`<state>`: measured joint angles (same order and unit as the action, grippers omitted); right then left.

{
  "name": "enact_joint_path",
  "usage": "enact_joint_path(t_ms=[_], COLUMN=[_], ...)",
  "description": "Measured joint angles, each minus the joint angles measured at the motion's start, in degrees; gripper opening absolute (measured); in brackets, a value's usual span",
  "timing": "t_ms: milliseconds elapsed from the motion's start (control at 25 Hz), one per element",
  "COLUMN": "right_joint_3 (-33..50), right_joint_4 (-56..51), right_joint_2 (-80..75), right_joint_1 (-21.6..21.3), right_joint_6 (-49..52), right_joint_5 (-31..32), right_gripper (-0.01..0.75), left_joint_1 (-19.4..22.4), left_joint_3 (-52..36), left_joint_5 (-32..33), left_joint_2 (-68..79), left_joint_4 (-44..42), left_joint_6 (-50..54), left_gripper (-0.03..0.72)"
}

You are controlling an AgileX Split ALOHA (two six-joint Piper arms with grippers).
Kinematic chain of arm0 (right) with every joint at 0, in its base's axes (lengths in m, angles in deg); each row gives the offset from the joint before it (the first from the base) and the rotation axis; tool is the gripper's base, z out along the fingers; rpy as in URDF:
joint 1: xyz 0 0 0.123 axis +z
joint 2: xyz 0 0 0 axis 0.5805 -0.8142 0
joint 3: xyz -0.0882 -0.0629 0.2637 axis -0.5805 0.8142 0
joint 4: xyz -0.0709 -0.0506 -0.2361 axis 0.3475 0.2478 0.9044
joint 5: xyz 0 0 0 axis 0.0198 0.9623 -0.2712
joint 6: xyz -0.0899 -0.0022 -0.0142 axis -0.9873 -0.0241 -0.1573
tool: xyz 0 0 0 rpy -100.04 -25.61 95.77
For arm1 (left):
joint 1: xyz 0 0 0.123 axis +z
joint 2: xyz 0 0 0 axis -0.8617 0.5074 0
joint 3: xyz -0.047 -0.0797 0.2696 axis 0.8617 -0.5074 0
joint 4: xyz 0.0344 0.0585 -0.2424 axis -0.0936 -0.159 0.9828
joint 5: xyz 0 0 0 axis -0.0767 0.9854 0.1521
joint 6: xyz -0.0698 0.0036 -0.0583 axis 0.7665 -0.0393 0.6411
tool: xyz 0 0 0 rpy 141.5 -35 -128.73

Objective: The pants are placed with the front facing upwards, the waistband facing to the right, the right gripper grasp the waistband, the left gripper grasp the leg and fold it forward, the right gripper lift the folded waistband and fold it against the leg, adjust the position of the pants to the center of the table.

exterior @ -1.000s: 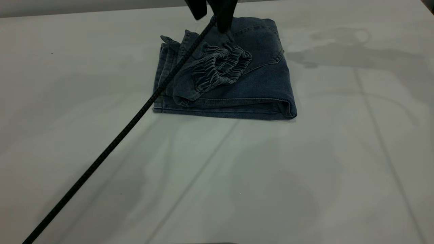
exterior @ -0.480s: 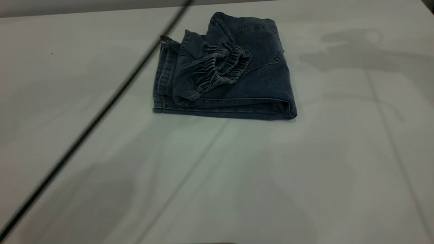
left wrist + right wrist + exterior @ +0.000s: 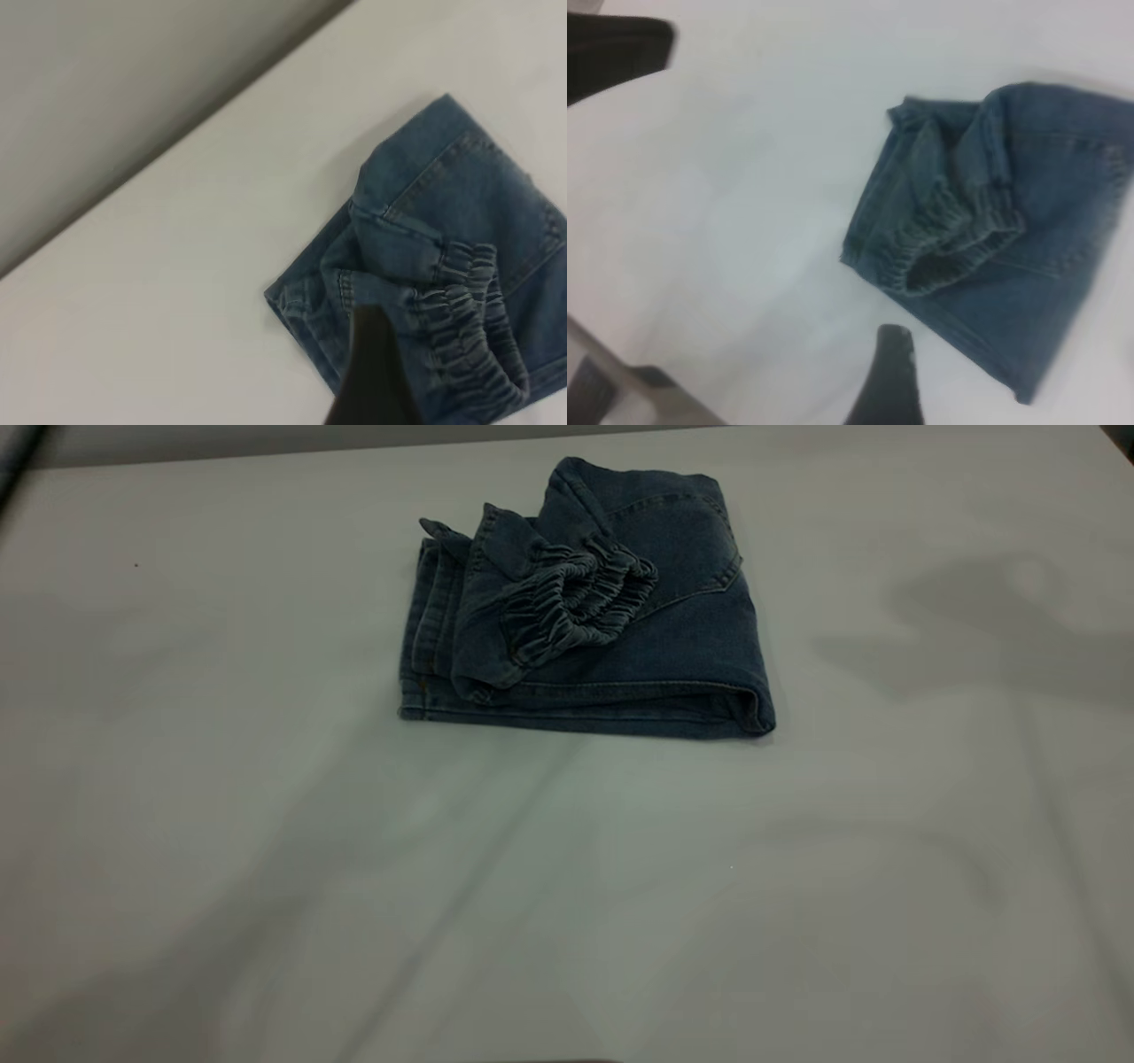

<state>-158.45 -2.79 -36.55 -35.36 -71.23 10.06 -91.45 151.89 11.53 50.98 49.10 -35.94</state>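
1. Although neither arm shows in the exterior view, each wrist view catches one dark finger: the left pincer (image 3: pixel 372 376) hangs above the pants (image 3: pixel 589 607), the right pincer (image 3: pixel 888 376) beside them over bare desk (image 3: pixel 567 921). With only one finger of each in view, I cannot tell whether either is wide or narrow; neither holds cloth.
2. Judging by how the denim lies, both folds look done: the pants form a compact, roughly square bundle, and the ankle cuffs sit on top, doubled back over the layers beneath.
3. The fold is untidy. The ankle cuffs are bunched into a loose loop, and a flap of denim stands up at the far left corner of the bundle.
4. What seems left is the placing. The bundle lies toward the far edge of the desk, about midway between left and right, so it probably needs drawing nearer to reach the centre.
5. The bundle's longer side runs left to right. Its thick rounded fold is at the near right corner, the stacked stitched edges face left, and the cuff loop slants from near left to far right.
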Motion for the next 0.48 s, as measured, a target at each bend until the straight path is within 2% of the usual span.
enact_joint_path(t_ms=[200,480], right_joint_3=[1.6,12.9], right_joint_4=[5.1,5.6], right_joint_2=[9.4,25.4], right_joint_1=[0.0,0.0], right_joint_6=[4.9,5.3], right_joint_5=[0.5,1.0], right_gripper=[0.566,0.566], left_joint_1=[0.0,0.0], left_joint_3=[-10.4,-26.1], left_joint_5=[0.0,0.0], left_joint_2=[-10.4,-27.3], left_joint_4=[-3.3,-5.6], left_joint_6=[1.2,3.8], left_gripper=[0.482,0.482])
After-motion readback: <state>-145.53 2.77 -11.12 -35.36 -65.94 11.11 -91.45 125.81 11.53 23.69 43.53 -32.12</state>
